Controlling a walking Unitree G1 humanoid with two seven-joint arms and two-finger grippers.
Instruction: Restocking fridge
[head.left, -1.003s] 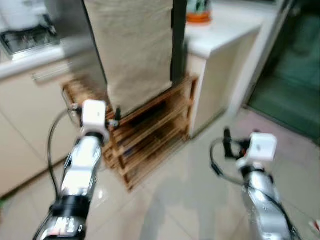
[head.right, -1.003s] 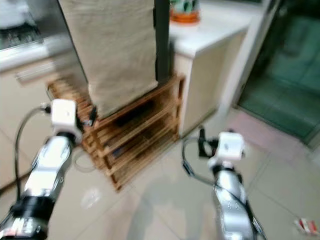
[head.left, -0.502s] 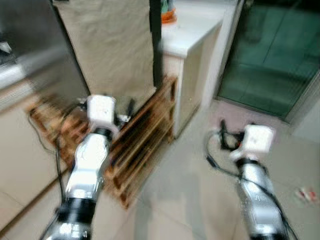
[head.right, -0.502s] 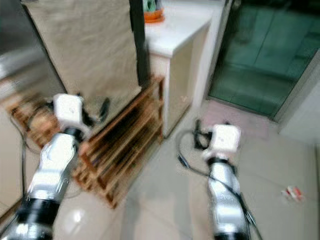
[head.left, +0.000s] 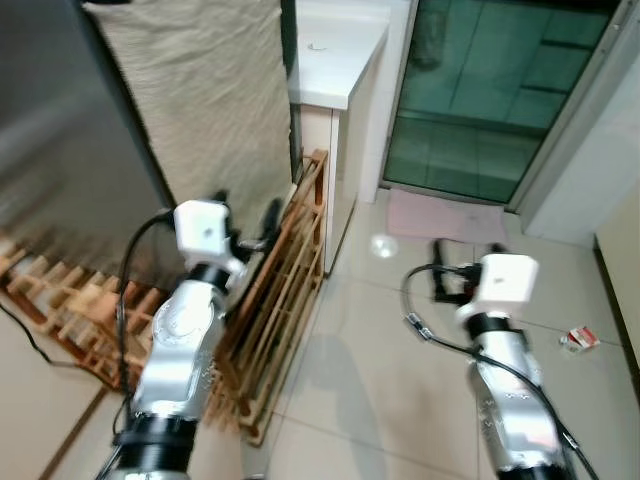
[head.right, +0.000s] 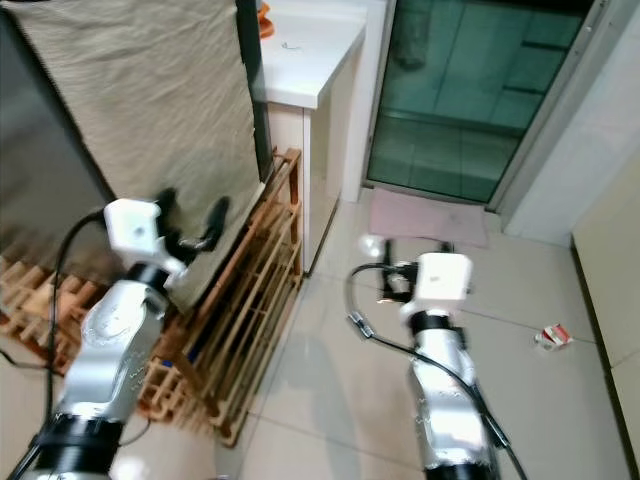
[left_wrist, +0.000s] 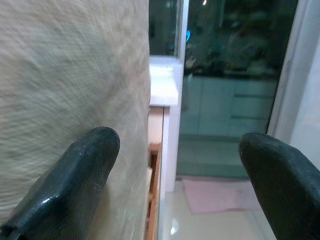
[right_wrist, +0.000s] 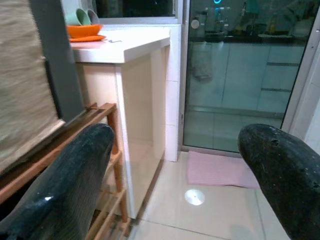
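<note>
Beige cloth drapes the tall grey fridge (head.left: 70, 150) on my left, above a slatted wooden rack (head.left: 285, 280). My left gripper (left_wrist: 180, 165) and right gripper (right_wrist: 175, 175) both gape wide, holding nothing, so restocking looks unstarted.

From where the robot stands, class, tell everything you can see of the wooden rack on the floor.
The wooden rack is a low, slatted frame of reddish-brown wood with several open tiers. It stands on the pale tiled floor, beside the white counter's cabinet. A beige cloth hangs down to just above its upper edge. The left gripper shows in front of it; whether they touch cannot be told.
</note>
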